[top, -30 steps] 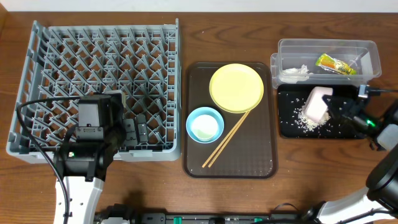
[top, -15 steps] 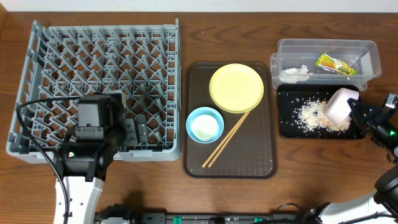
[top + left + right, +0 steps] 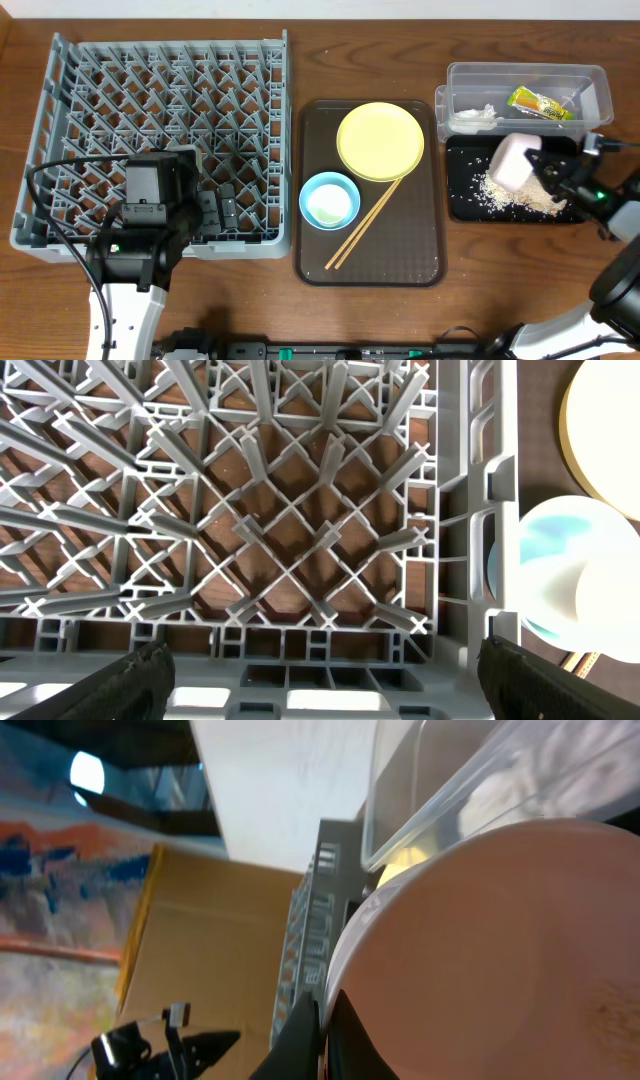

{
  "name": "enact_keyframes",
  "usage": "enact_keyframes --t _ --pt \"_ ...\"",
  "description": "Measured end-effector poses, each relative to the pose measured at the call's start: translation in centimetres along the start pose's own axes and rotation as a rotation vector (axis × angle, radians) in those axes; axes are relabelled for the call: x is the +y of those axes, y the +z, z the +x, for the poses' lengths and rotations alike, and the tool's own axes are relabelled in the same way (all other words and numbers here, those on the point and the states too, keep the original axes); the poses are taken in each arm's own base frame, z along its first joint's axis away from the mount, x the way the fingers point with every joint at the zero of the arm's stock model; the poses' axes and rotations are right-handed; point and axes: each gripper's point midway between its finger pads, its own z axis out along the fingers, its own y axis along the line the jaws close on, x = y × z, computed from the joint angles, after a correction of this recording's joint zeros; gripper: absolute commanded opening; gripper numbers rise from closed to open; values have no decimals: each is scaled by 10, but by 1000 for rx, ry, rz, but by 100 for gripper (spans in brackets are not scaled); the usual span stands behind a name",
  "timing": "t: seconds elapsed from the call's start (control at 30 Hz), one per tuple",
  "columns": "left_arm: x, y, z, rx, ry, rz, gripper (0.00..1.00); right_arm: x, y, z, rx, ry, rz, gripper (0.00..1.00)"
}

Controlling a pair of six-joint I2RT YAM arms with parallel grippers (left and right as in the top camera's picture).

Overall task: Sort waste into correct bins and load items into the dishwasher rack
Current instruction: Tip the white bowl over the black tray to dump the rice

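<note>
One item is in hand: the white bowl (image 3: 512,163), tipped on its side above the black tray (image 3: 460,208), rim pinched in the right gripper (image 3: 547,172). The lower right of the right wrist view is filled by the bowl's wall, and the fingertips show at its rim.

Rice scraps (image 3: 505,196) lie scattered on the tray floor, thickest toward its front edge. The clear tub (image 3: 600,95) sits just behind, holding the snack wrapper (image 3: 540,103) and tissue (image 3: 473,117).

The left gripper (image 3: 215,208) hangs over the near right part of the rack (image 3: 120,90), jaws wide, holding nothing. Yellow plate (image 3: 380,140), blue bowl (image 3: 330,200) and chopsticks (image 3: 365,225) wait on the brown tray (image 3: 420,262).

Risks, as judged:
- Rim pinch on a smooth, tilted bowl. A quick swing toward the rack could let it pivot or slip, dropping it onto the tray or the plate.
- Grains clinging inside the bowl cannot be checked from these views. If carried across, they would shed on the table, the brown tray or the rack.
- The bowl hangs near the tub wall, so a careless turn could knock the tub.
- A low pass could sweep the front scraps off the tray.
- The left arm occupies the rack corner nearest the bowl's likely path, so the two arms could collide.
</note>
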Motion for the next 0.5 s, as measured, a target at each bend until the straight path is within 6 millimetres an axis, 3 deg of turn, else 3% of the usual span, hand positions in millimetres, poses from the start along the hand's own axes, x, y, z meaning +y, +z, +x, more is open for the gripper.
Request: enact_keyframes --t 0.27,0.5 --pt "0 0 0 0 0 0 98 4 23 14 74 28 -14 1" --pt "0 0 0 2 0 0 98 2 24 10 66 45 4 1"
